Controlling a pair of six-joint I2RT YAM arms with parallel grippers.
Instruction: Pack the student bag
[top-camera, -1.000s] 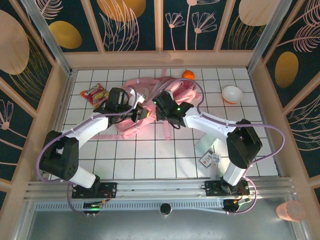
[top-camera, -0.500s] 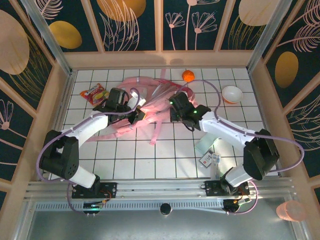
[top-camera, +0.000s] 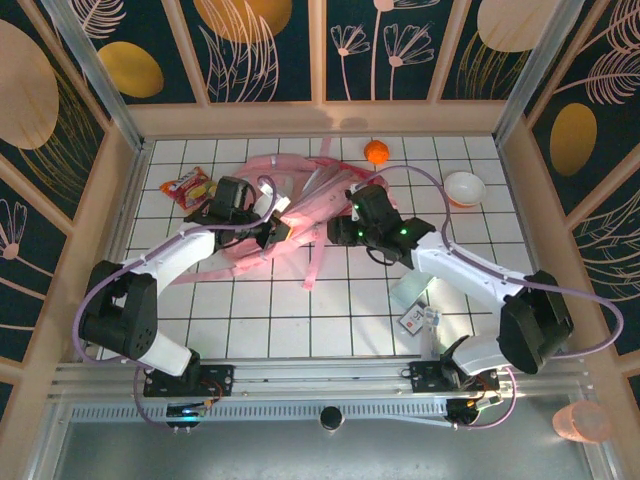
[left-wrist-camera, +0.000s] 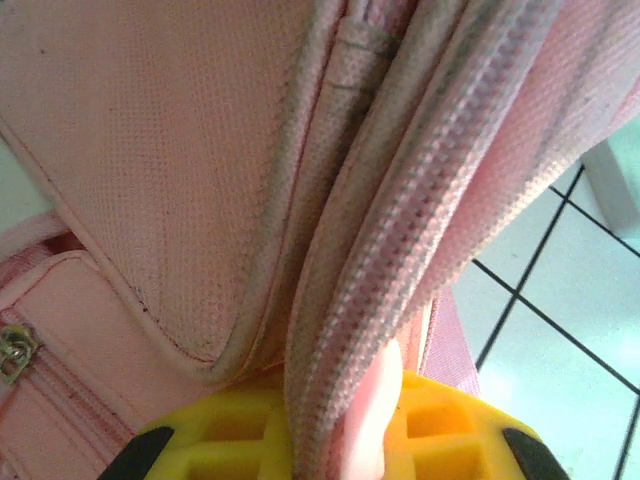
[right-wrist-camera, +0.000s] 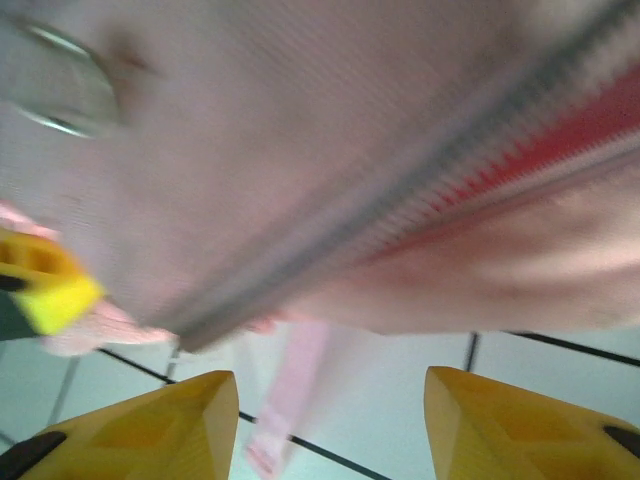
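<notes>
The student bag (top-camera: 300, 205) lies slumped near the far edge of the table (top-camera: 300, 320), a little left of its middle. Both arms reach in over it.

The left gripper (left-wrist-camera: 340, 420) is clamped on a narrow fold of pink fabric along a zip seam (left-wrist-camera: 400, 230), and that looks like the only hold on the bag. The right gripper (right-wrist-camera: 330, 410) sits just under the bag's side with its jaws apart and nothing between them.

- **Slipping:** the pinch is thin and the cloth is soft. A pull from the left arm could draw the seam out of the fingers, and the bag would sag flat again.
- **Snagging:** a loose strap (top-camera: 313, 262) trails toward the near edge, right below the parted right jaws. If they went down to the table and closed there, they would probably catch the strap and not the bag's mouth.
- **The mouth:** I cannot tell whether the main zip is open, so an item brought over might meet closed fabric.
- **Knocks:** an orange ball (top-camera: 376, 151) sits just beside the bag at the far edge. Dragging the bag could nudge it into a roll.

A snack packet (top-camera: 188, 186) lies toward the far left corner. A white bowl (top-camera: 464, 187) and a pale box (top-camera: 412, 292) are on the right, well apart from the bag.
</notes>
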